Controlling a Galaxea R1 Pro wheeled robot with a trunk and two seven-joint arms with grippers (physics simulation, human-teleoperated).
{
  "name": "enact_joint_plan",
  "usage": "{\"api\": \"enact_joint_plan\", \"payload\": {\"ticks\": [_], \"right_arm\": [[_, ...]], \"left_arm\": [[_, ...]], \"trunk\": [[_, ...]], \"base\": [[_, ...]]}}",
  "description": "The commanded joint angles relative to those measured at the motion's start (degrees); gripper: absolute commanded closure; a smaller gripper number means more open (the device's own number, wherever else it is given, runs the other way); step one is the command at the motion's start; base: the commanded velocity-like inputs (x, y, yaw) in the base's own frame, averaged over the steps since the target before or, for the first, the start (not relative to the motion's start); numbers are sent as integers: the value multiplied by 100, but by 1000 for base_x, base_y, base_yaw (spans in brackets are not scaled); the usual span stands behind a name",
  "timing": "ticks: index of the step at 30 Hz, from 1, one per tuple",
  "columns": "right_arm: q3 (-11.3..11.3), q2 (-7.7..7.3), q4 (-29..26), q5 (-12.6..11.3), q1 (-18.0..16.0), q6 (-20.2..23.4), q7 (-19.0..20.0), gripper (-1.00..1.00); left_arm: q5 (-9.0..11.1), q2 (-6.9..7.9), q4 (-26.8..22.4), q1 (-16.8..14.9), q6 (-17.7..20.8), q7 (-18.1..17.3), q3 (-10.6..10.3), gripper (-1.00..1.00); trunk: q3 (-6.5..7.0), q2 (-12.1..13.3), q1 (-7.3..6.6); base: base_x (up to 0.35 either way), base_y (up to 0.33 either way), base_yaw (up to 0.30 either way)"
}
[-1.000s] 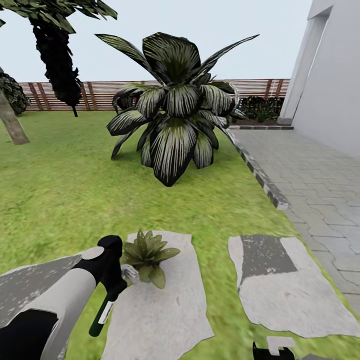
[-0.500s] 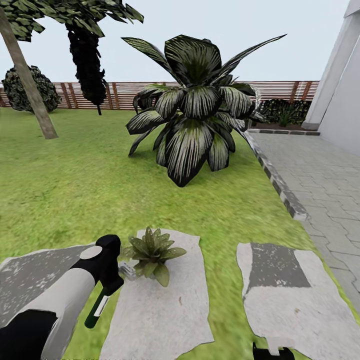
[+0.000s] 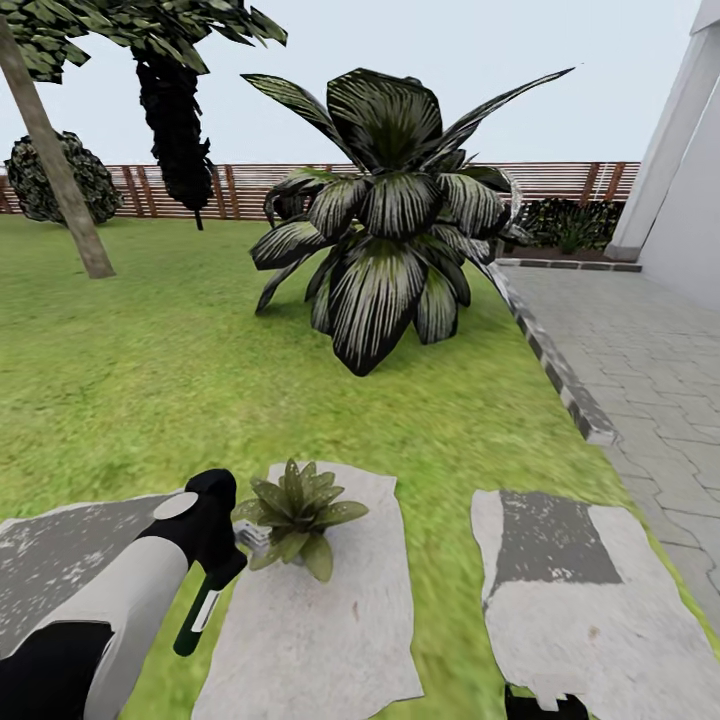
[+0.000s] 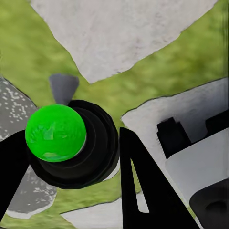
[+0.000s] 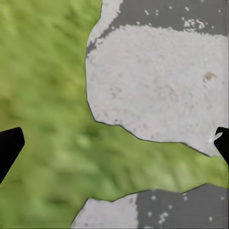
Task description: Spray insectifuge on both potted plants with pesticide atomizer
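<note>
My left gripper point(image 3: 218, 570) is shut on the pesticide atomizer point(image 3: 198, 620), a slim dark green bottle with a white strip, tilted so its base points down toward me. Its pale grey trigger head point(image 3: 250, 537) sits right beside one potted plant point(image 3: 298, 512), a low green rosette on a grey stepping stone point(image 3: 320, 630). In the left wrist view the atomizer's bright green base point(image 4: 55, 132) lies between the black fingers point(image 4: 143, 191). The other potted plant is out of view. My right gripper point(image 5: 114, 143) hangs open over grass and stone, its top edge at the bottom of the head view point(image 3: 545, 705).
A big striped-leaf palm plant point(image 3: 390, 220) stands on the lawn behind the potted plant. More stepping stones lie left point(image 3: 60, 560) and right point(image 3: 590, 620). A curb point(image 3: 550, 365) and paved path point(image 3: 650, 380) run along the white house wall point(image 3: 690, 200). A tree trunk point(image 3: 55, 170) and the fence point(image 3: 230, 190) stand at the back.
The whole view has swung to the left, so the camera moved. The left gripper still holds the atomizer beside the potted plant, with barely any shift in the last half second.
</note>
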Motion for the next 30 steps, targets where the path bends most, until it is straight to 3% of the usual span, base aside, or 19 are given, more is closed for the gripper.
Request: {"api": "enact_joint_plan", "payload": {"ticks": [1,6,15,30], "right_arm": [[49,0,-3,-44,-1,-8,-17,-100],[49,0,-3,-45,-1,-8,-17,-100],[48,0,-3,-45,-1,-7,-17,-100],[49,0,-3,-45,-1,-8,-17,-100]], "left_arm": [[-38,1,-5,-3,56,-54,-19,100],[-38,0,-3,-3,56,-56,-19,100],[-45,-48,73,0,48,-53,-30,100],[-99,-43,74,-3,21,-37,-74,100]], "trunk": [[-6,-2,1],[-6,-2,1],[-6,-2,1],[-6,-2,1]], "base": [[236,-189,186],[246,-180,199],[283,-56,14],[7,0,253]]}}
